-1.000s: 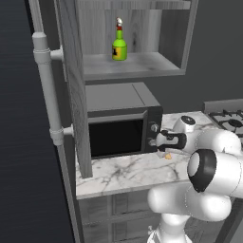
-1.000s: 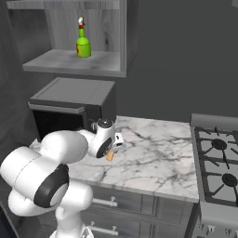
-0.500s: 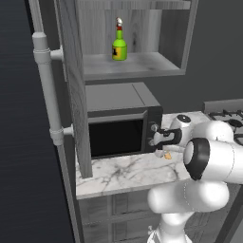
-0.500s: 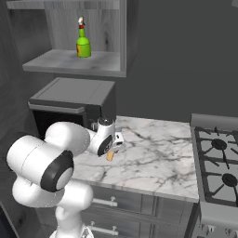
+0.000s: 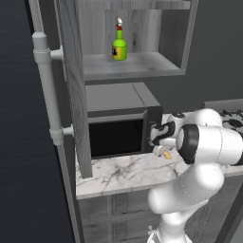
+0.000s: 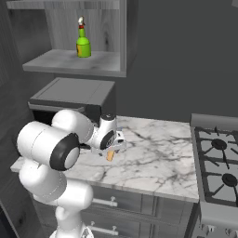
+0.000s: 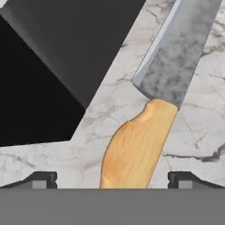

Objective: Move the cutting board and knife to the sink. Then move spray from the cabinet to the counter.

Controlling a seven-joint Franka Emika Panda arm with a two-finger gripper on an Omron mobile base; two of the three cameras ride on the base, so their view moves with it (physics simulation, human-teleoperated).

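Orange-handled knife (image 7: 145, 118) between spread tool (image 7: 112, 179) tips, seemingly untouched

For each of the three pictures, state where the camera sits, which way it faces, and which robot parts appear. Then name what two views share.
Left base view: behind-left, facing forward-down at microwave; arm at lower right.
Right base view: behind-right, facing counter and stove; arm at lower left.
Hand view: on the hand, looking along the open tool at the knife lying between its fingertips.
Both base views share the spray in the cabinet.
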